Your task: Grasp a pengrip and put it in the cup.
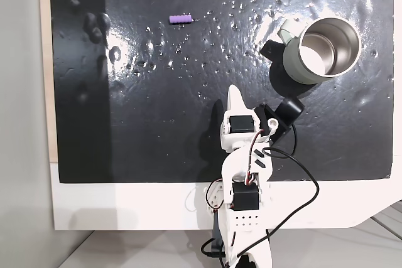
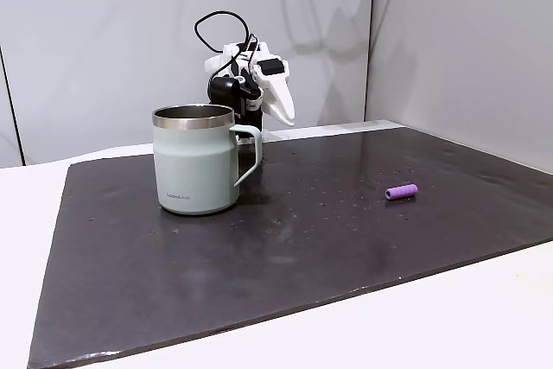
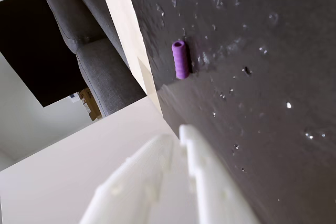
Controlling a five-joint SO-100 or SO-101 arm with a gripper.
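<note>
The pengrip (image 1: 180, 19) is a small purple tube lying on its side on the black mat, far from the arm; it also shows in the side fixed view (image 2: 402, 191) and in the wrist view (image 3: 180, 60). The cup (image 1: 323, 48) stands upright on the mat, pale grey-green with a shiny steel inside, its handle (image 2: 250, 153) turned toward the pengrip's side. My white gripper (image 1: 235, 90) hangs above the mat near the arm's base, shut with nothing in it. It is well short of the pengrip and apart from the cup (image 2: 194, 162). Its fingers (image 3: 205, 182) lie pressed together.
The black mat (image 1: 157, 130) covers most of a white table (image 1: 125, 208) and has a wrinkled, glossy surface. A black camera (image 1: 290, 110) rides beside the wrist. A grey sofa (image 3: 89, 40) stands beyond the table's edge. Cables (image 1: 301, 180) loop at the arm's base.
</note>
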